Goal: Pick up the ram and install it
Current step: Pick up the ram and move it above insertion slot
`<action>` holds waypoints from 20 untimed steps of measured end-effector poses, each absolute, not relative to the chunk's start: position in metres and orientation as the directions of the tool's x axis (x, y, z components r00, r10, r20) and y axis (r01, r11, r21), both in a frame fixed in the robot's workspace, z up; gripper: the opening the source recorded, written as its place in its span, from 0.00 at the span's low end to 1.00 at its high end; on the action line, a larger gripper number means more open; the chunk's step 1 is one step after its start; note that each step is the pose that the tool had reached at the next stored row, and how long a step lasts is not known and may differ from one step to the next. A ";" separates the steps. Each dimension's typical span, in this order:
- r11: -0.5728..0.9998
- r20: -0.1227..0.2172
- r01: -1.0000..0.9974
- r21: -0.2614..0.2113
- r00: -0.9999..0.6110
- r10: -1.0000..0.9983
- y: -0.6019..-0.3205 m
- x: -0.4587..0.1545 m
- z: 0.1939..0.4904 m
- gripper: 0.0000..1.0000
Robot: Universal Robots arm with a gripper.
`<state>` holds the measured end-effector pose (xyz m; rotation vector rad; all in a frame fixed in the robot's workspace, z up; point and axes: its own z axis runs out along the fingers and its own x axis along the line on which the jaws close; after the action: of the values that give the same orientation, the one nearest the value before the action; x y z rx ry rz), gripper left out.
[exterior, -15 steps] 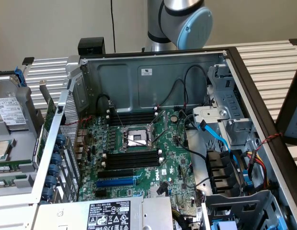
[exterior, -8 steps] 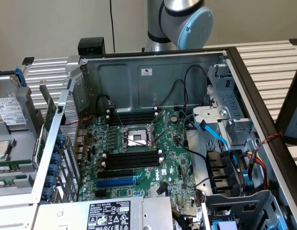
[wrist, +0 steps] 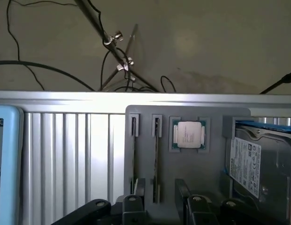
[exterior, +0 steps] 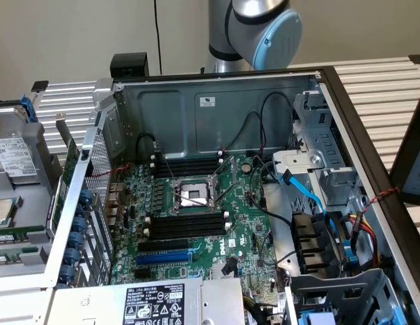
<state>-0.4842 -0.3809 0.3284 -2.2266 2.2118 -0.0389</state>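
Two ram sticks stand on edge in slots of a grey holder tray, one beside the other. In the wrist view my gripper is just above the tray, open. Its black fingers stand on either side of the near end of the second stick, with a gap on both sides. In the exterior view the open computer case shows the green motherboard with black memory slots on both sides of the processor socket. The arm's grey and blue joint rises behind the case.
The tray also holds a processor chip and a hard drive. A ribbed metal table lies beside it. In the case are a blue expansion slot, loose black cables and a drive cage. A stand's legs are behind the table.
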 end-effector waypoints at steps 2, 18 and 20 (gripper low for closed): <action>-0.008 0.016 -1.000 -0.017 0.008 -1.000 -0.384 -0.483 0.326 0.38; -0.010 0.015 -1.000 0.002 0.010 -1.000 -0.410 -0.465 0.301 0.38; -0.010 0.016 -1.000 -0.001 0.010 -1.000 -0.410 -0.465 0.298 0.38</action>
<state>-0.4647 -0.4103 0.2984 -2.2401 2.2176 -0.0182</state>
